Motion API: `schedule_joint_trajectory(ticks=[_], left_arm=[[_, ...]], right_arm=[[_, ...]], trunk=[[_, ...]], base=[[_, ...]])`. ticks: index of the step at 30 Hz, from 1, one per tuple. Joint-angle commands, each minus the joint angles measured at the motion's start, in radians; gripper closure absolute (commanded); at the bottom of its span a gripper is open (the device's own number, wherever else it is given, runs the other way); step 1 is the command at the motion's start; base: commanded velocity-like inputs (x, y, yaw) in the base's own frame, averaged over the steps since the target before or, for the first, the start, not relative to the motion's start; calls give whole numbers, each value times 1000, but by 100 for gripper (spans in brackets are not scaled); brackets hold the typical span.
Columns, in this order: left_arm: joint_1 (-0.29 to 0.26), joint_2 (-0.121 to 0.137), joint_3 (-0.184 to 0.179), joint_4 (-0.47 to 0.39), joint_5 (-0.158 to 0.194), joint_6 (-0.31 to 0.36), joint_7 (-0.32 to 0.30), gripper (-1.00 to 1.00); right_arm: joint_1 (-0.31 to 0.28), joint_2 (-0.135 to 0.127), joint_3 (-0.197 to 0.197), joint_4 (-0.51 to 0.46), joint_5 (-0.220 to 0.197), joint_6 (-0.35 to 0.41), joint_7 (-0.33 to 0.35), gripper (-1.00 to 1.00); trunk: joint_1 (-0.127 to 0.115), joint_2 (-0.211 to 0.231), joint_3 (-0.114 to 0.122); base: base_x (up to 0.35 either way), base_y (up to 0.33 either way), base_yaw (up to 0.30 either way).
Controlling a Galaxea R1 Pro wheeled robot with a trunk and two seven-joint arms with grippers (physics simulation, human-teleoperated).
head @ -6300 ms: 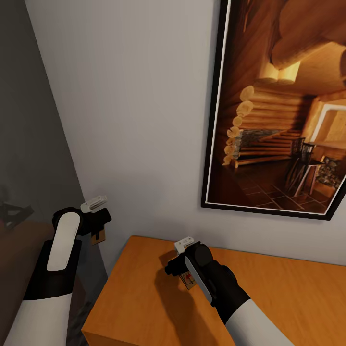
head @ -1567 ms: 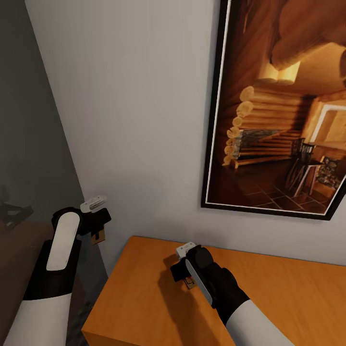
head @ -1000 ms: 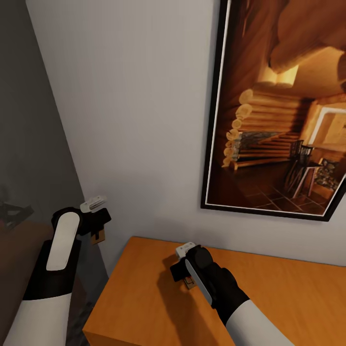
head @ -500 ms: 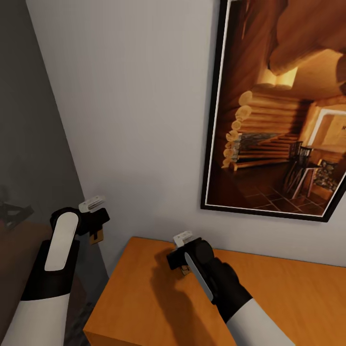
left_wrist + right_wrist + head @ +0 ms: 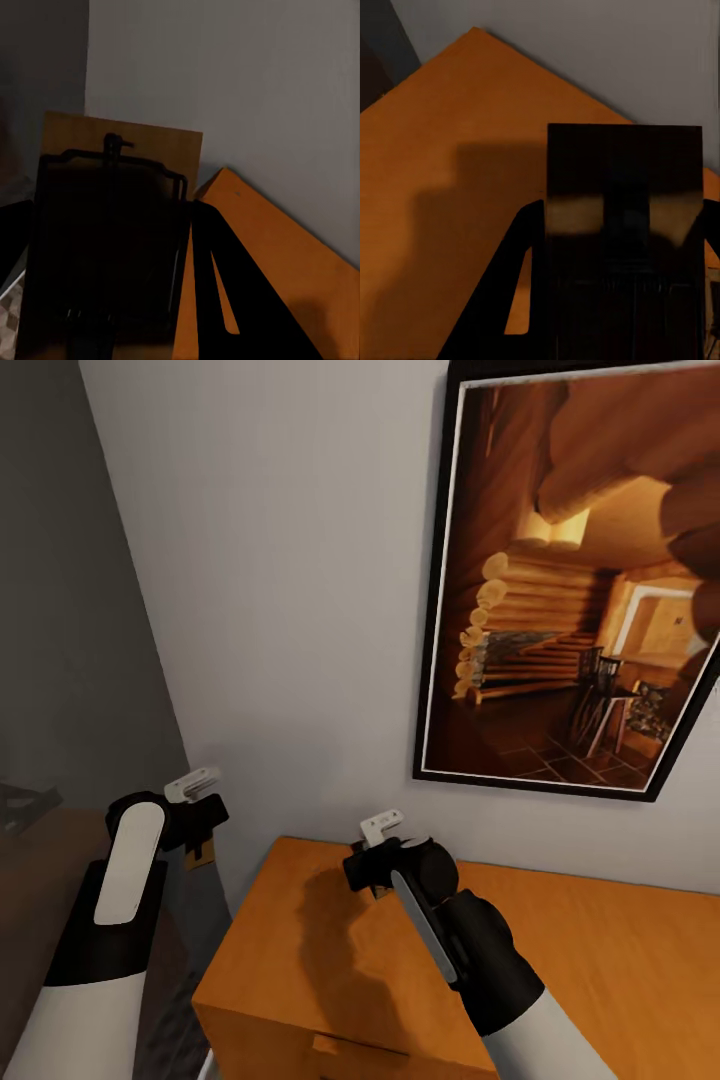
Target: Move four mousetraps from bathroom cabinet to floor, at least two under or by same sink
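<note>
My left gripper [image 5: 203, 836] hangs left of the cabinet, shut on a mousetrap [image 5: 200, 852]. In the left wrist view that mousetrap [image 5: 112, 217] is a tan board with dark metal wire, held upright between the fingers. My right gripper [image 5: 376, 878] hovers over the back left part of the orange cabinet [image 5: 600, 960], shut on another mousetrap [image 5: 622, 217], which shows dark and shadowed in the right wrist view. The cabinet top [image 5: 450, 187] lies below it. A sliver of the patterned bathroom floor [image 5: 9, 322] shows. The sink is out of view.
A large framed picture of a log cabin [image 5: 570, 590] hangs on the pale wall above the cabinet. A dark grey wall [image 5: 60, 610] closes the left side. A drawer handle [image 5: 335, 1050] shows on the cabinet's front.
My right gripper has lifted from the cabinet top with its mousetrap and shifted slightly toward the wall. The camera has moved, so the cabinet's front edge now shows. The left arm has kept still.
</note>
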Motion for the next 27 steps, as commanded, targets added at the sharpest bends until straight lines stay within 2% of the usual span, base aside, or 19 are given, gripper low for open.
schedule_joint_trajectory(ticks=[1, 5, 15, 16, 17, 18, 20, 24, 27], left_arm=[[0, 0, 0, 0, -2, 3, -4, 100], [4, -6, -3, 0, -2, 3, -2, 100], [6, -13, -10, 0, -1, 3, -3, 100], [8, -14, -45, -1, -3, 1, -2, 100], [10, -16, -82, -1, -5, -2, 5, 100], [10, -17, -92, -1, -6, -5, 9, 100], [11, -20, -128, -1, -6, -31, 23, 100], [16, -20, -157, -2, -6, -78, 21, 100], [63, -16, -186, -2, -6, -119, -8, 100]], right_arm=[[6, 0, 0, -14, -1, 0, 1, 100], [50, -1, 2, -98, 4, 0, 1, 100], [62, -3, 1, -118, 8, 0, 1, 100], [62, -19, 0, -130, 5, 0, 2, 100], [62, -51, 0, -164, 3, 0, 2, 100], [62, -63, 0, -175, 2, 0, 3, 100], [64, -105, -1, -198, 1, 0, 4, 100], [66, -127, -6, -208, 0, 0, 4, 100], [68, -135, -24, -212, 0, 0, 7, 100]], trunk=[[0, 0, 0], [0, 0, 0], [0, 0, 0], [0, 0, 0], [0, 0, 0], [0, 0, 0], [0, 0, 0], [0, 0, 0], [0, 0, 0]], base=[[-328, 0, 0], [-333, 0, 0], [-332, -100, 0], [-325, -164, 0], [-325, -165, 0], [-325, -165, 0], [-324, -166, 0], [-324, -160, 0], [-243, -79, 0]])
